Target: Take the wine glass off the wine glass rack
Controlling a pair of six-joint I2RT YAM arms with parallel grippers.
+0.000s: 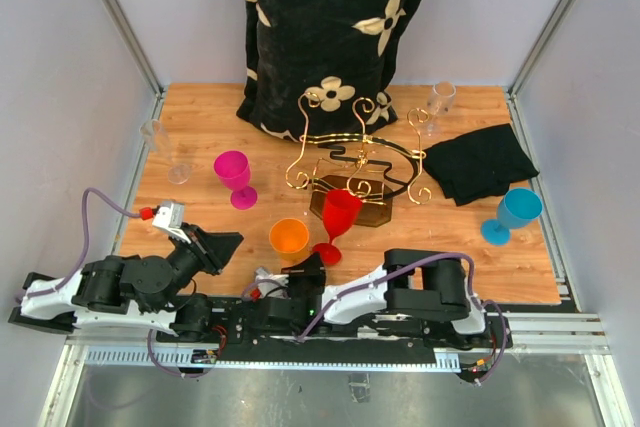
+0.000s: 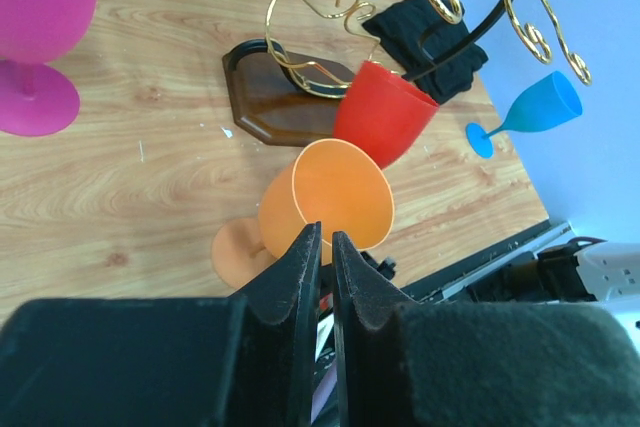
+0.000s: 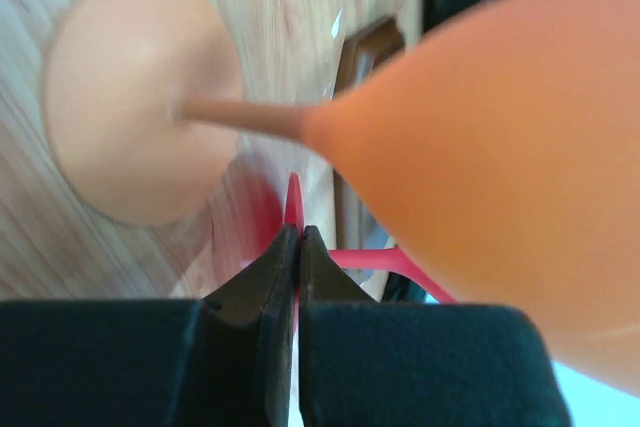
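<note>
The wine glass rack (image 1: 378, 209) is gold wire with curled scroll arms and a dark oval ring on a dark brown angular base, and it stands upright toward the back middle of the wooden worktop (image 1: 450, 247). The red wine glass (image 1: 340, 212) is off its arms. It leans just in front of the base, bowl tipped toward the rack, with its foot's rim pinched in the closed right tool (image 3: 298, 242).
</note>
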